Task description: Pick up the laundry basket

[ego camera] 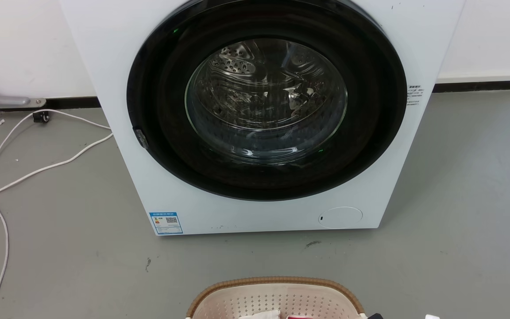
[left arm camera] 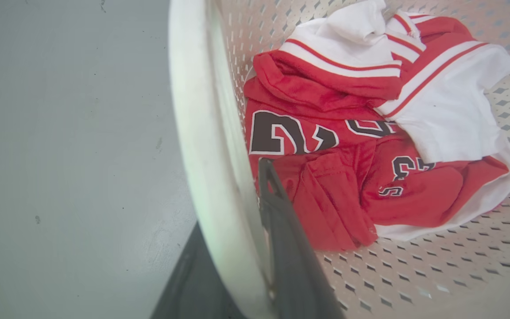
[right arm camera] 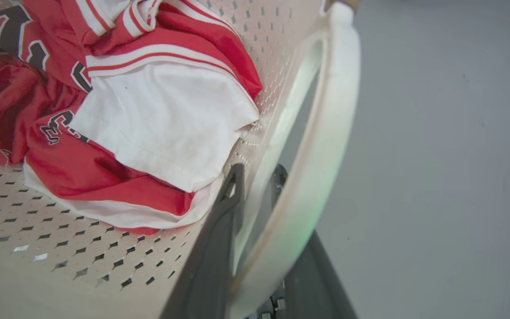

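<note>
The laundry basket (ego camera: pixel 277 280) sits at the bottom edge of the head view, its brown rim facing a white washing machine (ego camera: pixel 237 217) across a strip of grey floor (ego camera: pixel 458 199). A white cable (ego camera: pixel 38 170) lies well to the left. Inside is a red-and-white jersey (left arm camera: pixel 326 133) with dark lettering that is too crumpled to read. The washer's blue-edged label (ego camera: pixel 166 222) carries a QR code, its print too small to read. The left gripper (left arm camera: pixel 233 199) and the right gripper (right arm camera: pixel 257 177) each pinch a side of the basket, one finger inside and one outside.
</note>
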`<state>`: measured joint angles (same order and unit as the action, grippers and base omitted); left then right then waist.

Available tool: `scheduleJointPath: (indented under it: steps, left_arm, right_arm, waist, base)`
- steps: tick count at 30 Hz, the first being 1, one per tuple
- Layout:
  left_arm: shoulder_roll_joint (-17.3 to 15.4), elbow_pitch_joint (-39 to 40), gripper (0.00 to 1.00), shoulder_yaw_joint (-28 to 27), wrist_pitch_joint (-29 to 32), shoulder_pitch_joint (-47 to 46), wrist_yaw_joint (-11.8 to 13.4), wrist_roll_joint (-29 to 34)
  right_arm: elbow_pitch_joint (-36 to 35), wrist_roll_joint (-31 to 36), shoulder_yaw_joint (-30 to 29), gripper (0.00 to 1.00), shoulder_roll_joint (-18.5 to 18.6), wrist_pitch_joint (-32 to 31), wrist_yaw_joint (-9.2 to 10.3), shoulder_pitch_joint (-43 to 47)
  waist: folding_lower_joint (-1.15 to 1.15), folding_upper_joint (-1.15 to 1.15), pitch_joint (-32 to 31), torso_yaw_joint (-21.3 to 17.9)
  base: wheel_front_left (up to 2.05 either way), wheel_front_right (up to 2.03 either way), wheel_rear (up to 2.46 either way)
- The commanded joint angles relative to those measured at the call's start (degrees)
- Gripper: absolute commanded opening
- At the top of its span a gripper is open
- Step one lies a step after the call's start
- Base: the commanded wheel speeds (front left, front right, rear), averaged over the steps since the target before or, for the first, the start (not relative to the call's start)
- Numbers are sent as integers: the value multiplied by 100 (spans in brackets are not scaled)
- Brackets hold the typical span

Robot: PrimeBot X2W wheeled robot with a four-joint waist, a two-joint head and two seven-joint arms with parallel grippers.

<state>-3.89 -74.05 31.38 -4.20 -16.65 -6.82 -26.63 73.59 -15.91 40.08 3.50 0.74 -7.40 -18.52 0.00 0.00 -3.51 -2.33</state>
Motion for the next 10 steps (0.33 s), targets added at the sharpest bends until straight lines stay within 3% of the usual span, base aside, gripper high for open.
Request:
scheduleJointPath:
  steps: [1, 10]
  left_arm:
    - [-101, 46, 0, 22, -59, -8, 16, -10]
    - [-91, 46, 0, 53, -54, -18, 19, -71]
  right_arm:
    - [40, 22, 66, 0, 74, -35, -16, 112]
    - [40, -3, 76, 0, 92, -24, -16, 107]
  waist:
    - [0, 0, 1, 1]
    - [0, 0, 18, 10]
  base:
    - [0, 0, 0]
    - [0, 0, 0]
